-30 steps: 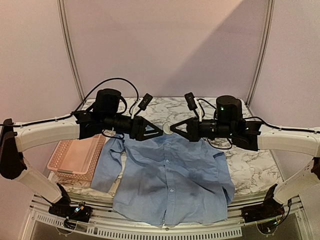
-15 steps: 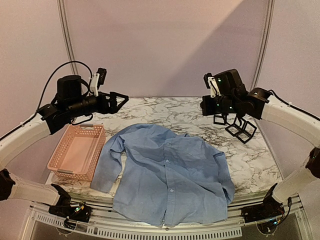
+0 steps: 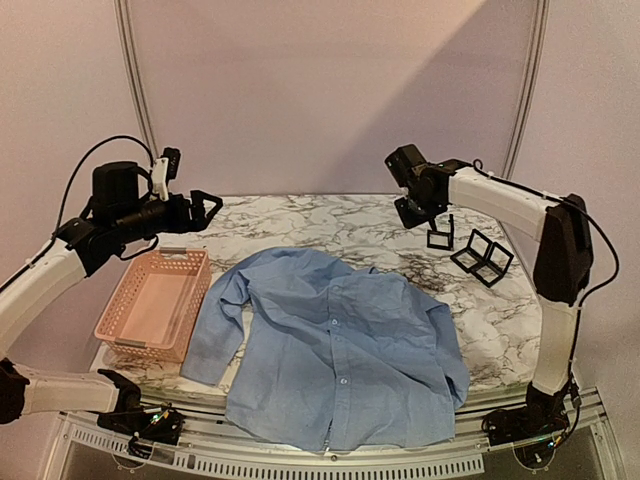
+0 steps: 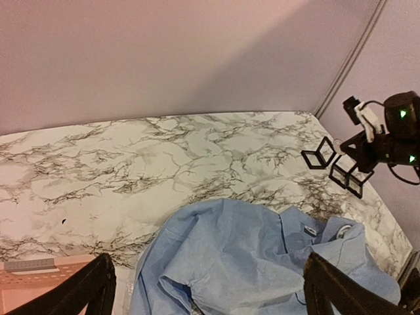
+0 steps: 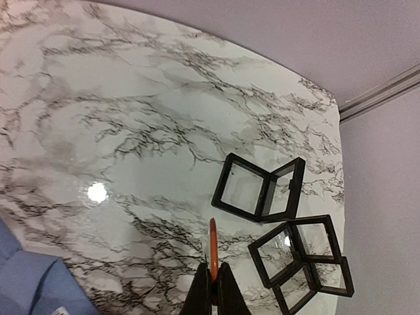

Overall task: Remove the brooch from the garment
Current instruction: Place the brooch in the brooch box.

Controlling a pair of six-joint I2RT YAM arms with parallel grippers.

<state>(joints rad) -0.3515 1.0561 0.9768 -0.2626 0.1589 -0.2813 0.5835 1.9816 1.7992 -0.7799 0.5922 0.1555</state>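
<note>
Left of the shirt (image 3: 335,340), near the pink basket (image 3: 172,254), your left fingers (image 4: 77,294) hang spread wide, holding nothing. Right of the shirt, your right fingers (image 5: 201,292) are clamped on what looks like the brooch (image 5: 212,237), an orange sliver whose long axis points at the open display cases (image 5: 259,190) just ahead.

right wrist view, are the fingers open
No, the fingers are pressed together, pinching a thin orange piece between their tips.
</note>
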